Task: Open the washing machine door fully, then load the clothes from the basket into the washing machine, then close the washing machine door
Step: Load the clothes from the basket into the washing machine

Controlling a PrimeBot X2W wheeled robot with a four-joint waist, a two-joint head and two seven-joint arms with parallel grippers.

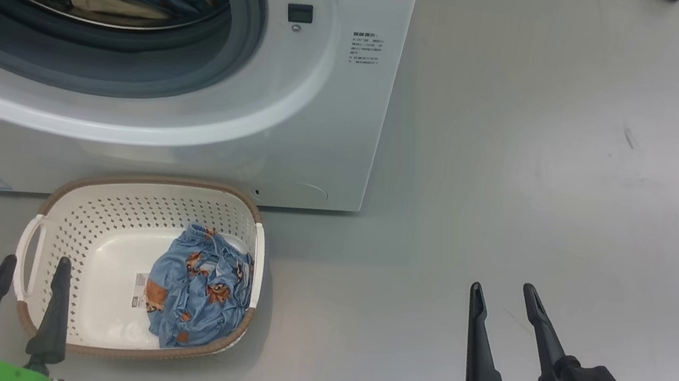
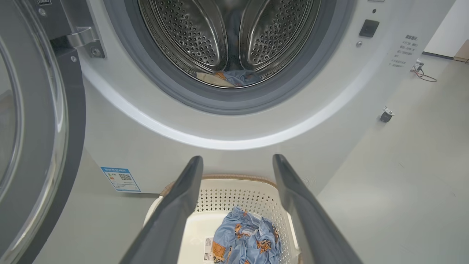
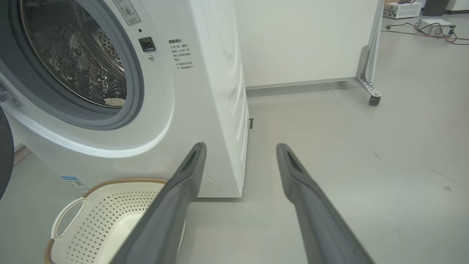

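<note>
Floor (image 1: 557, 150) pale grey, smooth, lightly scuffed; washing machine (image 1: 319, 146) stands directly on it; basket (image 1: 105, 208) rests on it just before the machine's front.

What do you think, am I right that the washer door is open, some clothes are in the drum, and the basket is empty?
Not quite: the basket is not empty. The head view shows a blue printed garment lying in it. The door is open and clothes are in the drum, as you said.

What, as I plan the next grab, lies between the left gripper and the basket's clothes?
Head view: between the left gripper and the clothes lie just the basket wall, bare basket floor and a label sticker.
</note>
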